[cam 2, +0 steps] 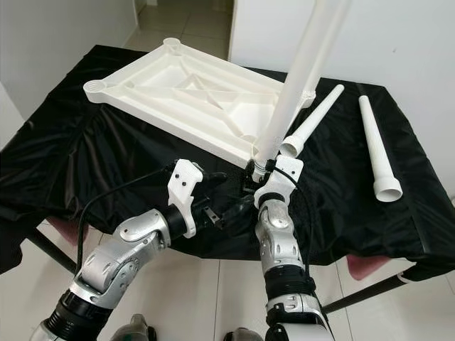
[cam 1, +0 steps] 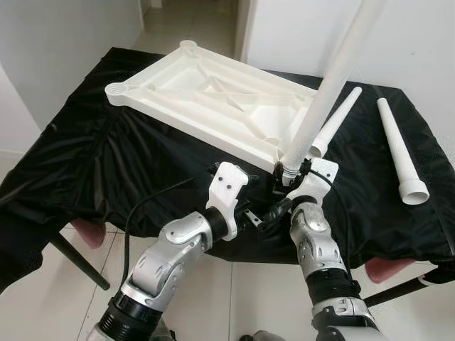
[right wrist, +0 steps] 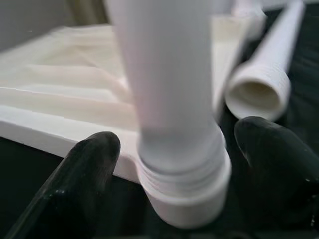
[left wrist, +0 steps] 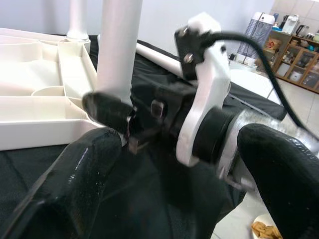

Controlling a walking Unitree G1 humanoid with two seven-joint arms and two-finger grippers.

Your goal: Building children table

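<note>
Right gripper (cam 1: 288, 172) fingers around upright white leg (cam 1: 323, 89); no markings legible.

Home interior, tiled floor (cam 1: 43, 284), wooden shelves (left wrist: 299, 59) of household items

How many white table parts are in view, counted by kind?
Table top, lying upside down on the black cloth: 1
Table legs: 4, one upright between the fingers of the right gripper at the top's near corner, one upright in the top's far corner, two lying loose on the cloth
Total: 5 white parts
</note>
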